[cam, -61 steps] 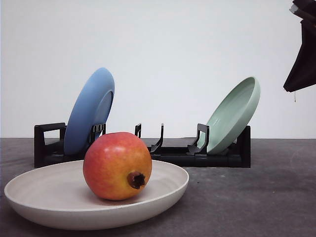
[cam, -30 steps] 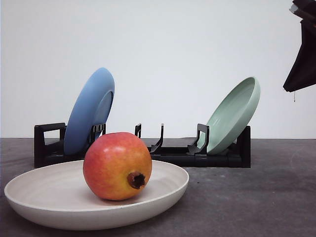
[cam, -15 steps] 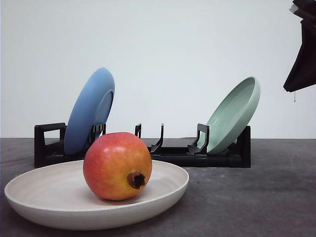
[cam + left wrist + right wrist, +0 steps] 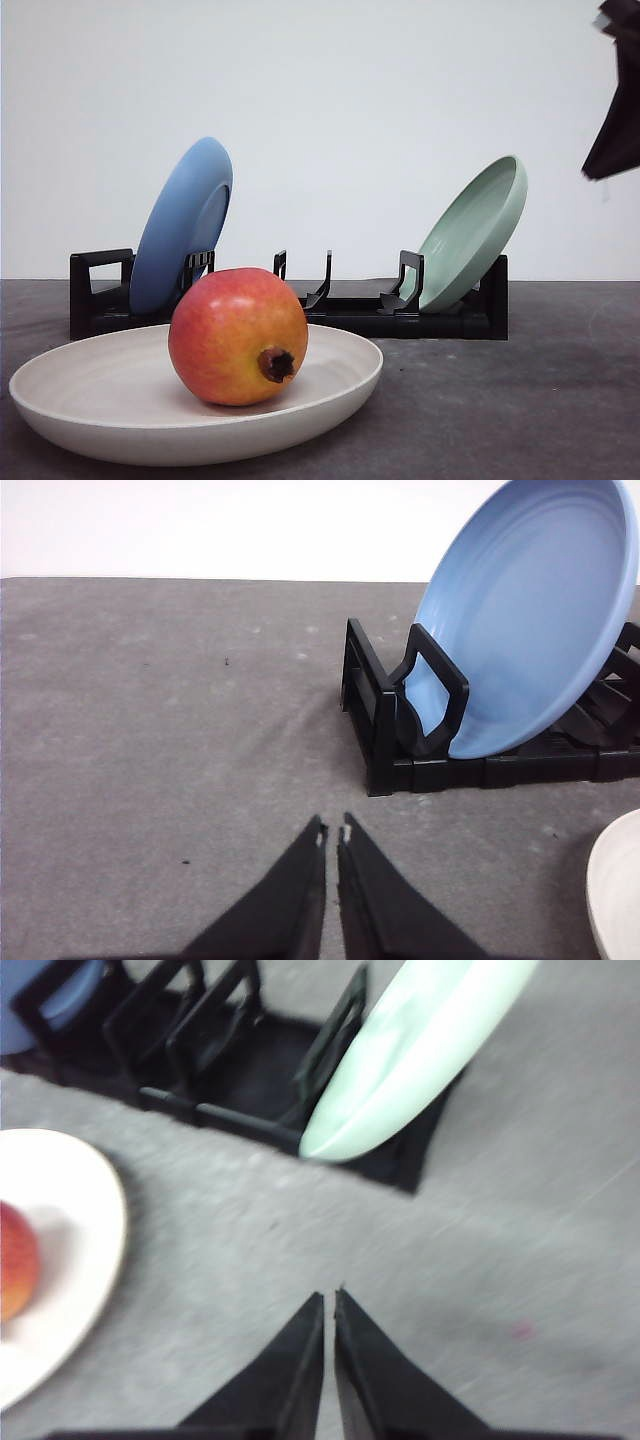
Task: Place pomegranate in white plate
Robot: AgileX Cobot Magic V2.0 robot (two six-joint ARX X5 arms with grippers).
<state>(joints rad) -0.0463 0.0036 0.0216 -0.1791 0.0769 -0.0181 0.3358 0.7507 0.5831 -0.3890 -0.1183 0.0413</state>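
The pomegranate [image 4: 238,336], red shading to yellow with a dark crown stub facing the camera, rests inside the white plate [image 4: 330,400] at the front left of the table. In the right wrist view an edge of the pomegranate [image 4: 15,1260] shows on the white plate [image 4: 85,1210]. My right gripper [image 4: 329,1300] is shut and empty, raised over bare table to the right of the plate. A dark part of the right arm [image 4: 615,130] hangs at the upper right. My left gripper [image 4: 333,832] is shut and empty above grey table, near the white plate's rim [image 4: 612,890].
A black dish rack [image 4: 340,315] stands behind the white plate. It holds a blue plate [image 4: 180,225] leaning at its left end and a pale green plate [image 4: 475,230] leaning at its right end. Grey table surface lies to the right.
The right arm at the upper right has shifted slightly up and to the right; the right wrist view is motion-blurred. The pomegranate and plates have not moved.
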